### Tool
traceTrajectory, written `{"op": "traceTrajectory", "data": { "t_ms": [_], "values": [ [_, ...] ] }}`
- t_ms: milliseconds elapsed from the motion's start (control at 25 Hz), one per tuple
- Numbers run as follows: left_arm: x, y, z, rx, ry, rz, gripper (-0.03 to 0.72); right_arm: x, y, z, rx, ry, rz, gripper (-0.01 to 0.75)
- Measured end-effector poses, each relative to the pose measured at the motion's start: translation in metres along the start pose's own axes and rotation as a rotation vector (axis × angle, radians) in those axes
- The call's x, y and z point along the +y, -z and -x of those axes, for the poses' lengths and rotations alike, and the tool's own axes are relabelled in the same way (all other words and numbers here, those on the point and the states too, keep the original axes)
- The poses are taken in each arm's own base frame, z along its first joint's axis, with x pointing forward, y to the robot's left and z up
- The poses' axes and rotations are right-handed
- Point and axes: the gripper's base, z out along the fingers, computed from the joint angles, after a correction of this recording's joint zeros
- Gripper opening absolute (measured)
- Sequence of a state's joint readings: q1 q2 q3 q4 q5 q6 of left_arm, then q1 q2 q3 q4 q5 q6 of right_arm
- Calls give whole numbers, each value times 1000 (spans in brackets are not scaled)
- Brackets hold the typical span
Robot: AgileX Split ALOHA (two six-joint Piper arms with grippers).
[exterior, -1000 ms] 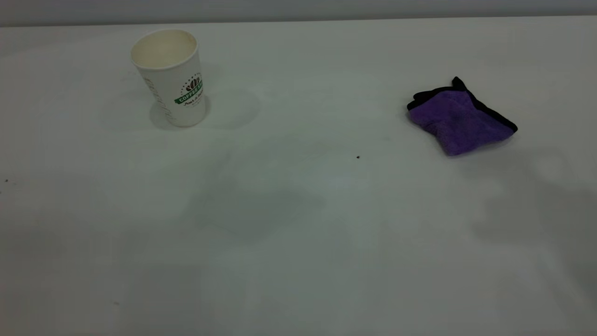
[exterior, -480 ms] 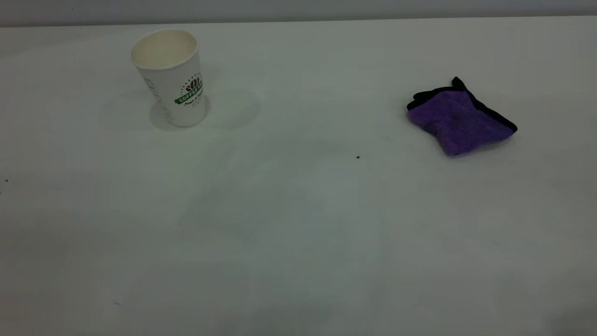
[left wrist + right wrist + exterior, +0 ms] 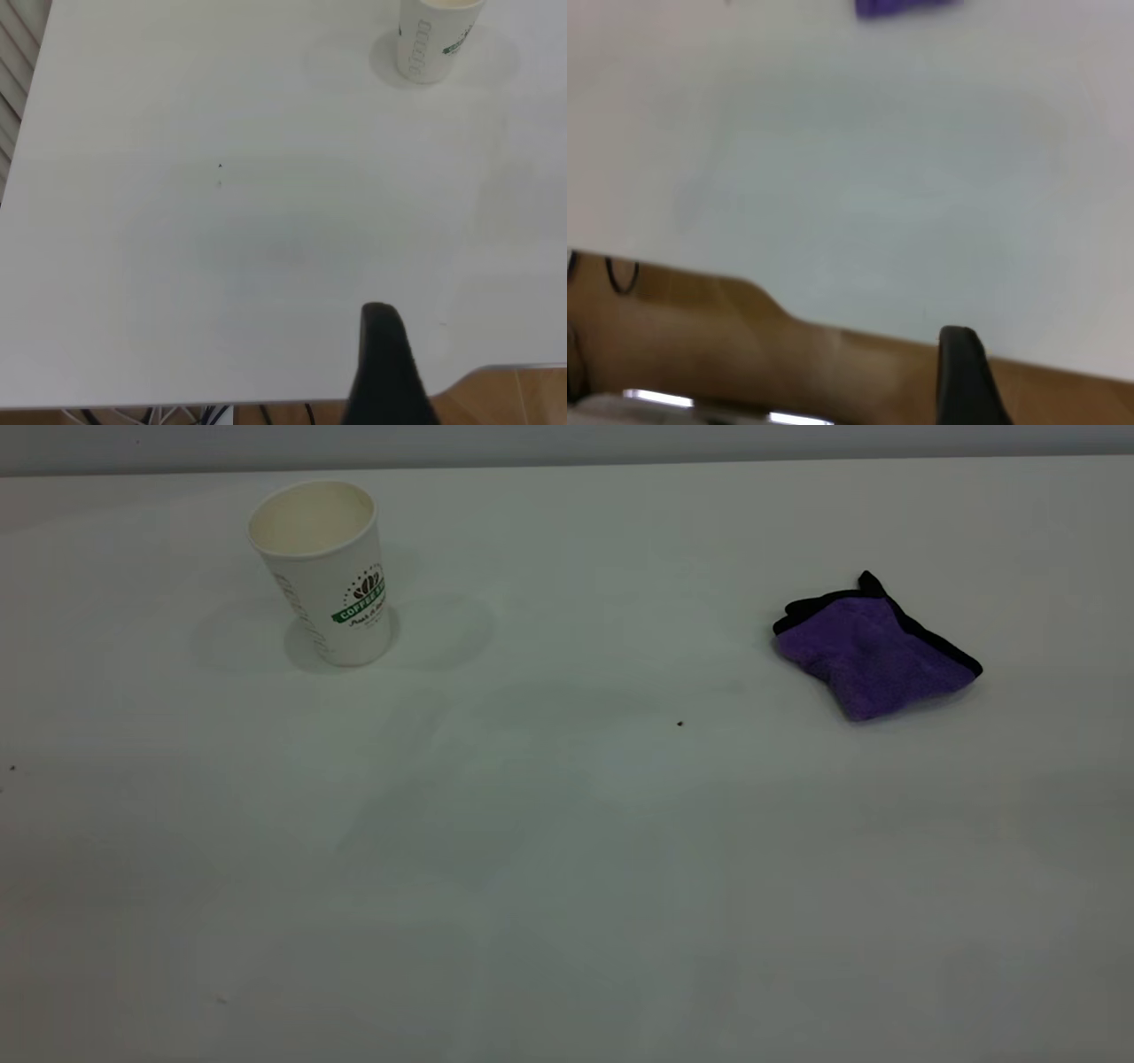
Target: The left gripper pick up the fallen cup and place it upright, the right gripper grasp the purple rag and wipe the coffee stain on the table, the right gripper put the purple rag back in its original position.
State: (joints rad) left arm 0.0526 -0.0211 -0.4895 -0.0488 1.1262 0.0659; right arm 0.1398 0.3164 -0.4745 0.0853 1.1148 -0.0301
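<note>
The cup (image 3: 324, 571) stands upright on the table (image 3: 567, 868), far back on the left side in the outside view. Its long line runs straight up and down, with the wide open mouth on top and the narrow bottom on the table. The green logo faces the front and a little to the right. The purple rag (image 3: 873, 651) lies flat and folded far over on the right side, well apart from the cup, with its black loop corner pointing toward the back. Between them, nearer the rag, sits one tiny dark speck (image 3: 679, 724) (too small to be a real stain). The left gripper (image 3: 387, 367) shows only as one dark finger at the near edge of the table, well away from the cup (image 3: 436, 40). The right gripper (image 3: 967, 376) also shows just one dark finger, out past the table edge, far from the rag (image 3: 902, 7). Whether either one is spread wide or closed cannot be told.
</note>
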Motion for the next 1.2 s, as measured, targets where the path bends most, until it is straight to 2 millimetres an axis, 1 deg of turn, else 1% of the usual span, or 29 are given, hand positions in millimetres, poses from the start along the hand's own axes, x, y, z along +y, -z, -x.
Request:
{"op": "traceTrajectory", "data": {
  "t_ms": [160,400,520,640,720,1200],
  "values": [
    [0,0,0,0,0,0,554,1,6,-4,-52,0,6,493],
    [0,0,0,0,-1,0,554,1,10,-9,-89,-17,0,493],
    [0,0,0,0,-1,0,554,3,19,-17,-185,-56,-27,493],
    [0,0,0,0,-1,0,554,5,29,-28,-286,-47,-27,493],
    [0,0,0,0,-1,0,554,5,32,-33,-318,-43,-28,493],
    [0,0,0,0,-1,0,554,6,32,-34,-318,-43,-25,493]
  ]
}}
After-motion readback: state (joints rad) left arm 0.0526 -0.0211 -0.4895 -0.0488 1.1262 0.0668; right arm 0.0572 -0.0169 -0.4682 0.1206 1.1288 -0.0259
